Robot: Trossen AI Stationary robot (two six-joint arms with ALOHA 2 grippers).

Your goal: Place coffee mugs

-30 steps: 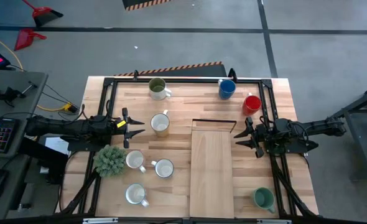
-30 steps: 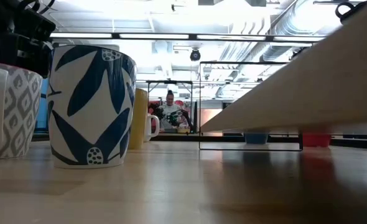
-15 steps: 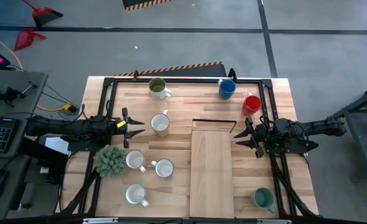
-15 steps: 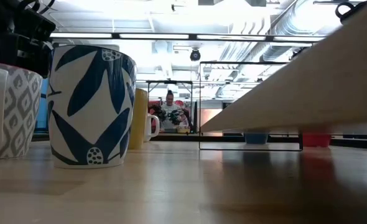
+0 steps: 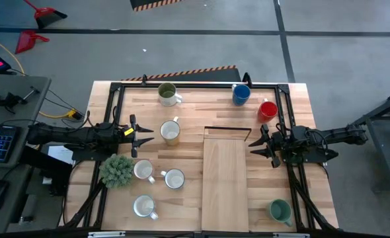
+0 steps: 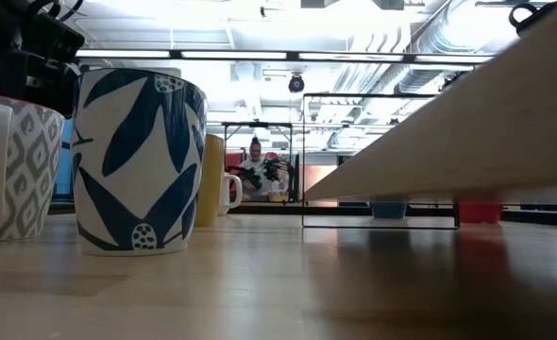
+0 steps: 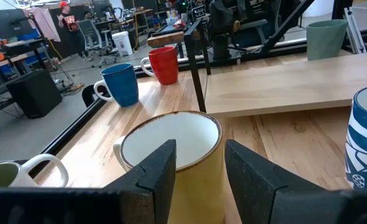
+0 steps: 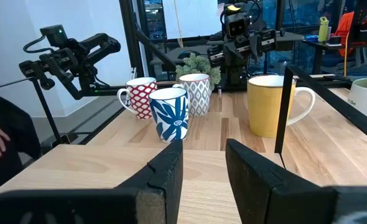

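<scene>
Left claw [image 5: 144,134] open, empty, just beside yellow mug [image 5: 170,132]. Right claw [image 5: 256,147] open, empty, near raised wooden board [image 5: 225,178]. Red mug [image 5: 268,110] behind it on counter [image 5: 188,109].

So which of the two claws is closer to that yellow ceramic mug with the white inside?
The left gripper. It sits open right beside the yellow mug, pointing at it. The right gripper waits across the raised wooden board, much farther away.
</scene>
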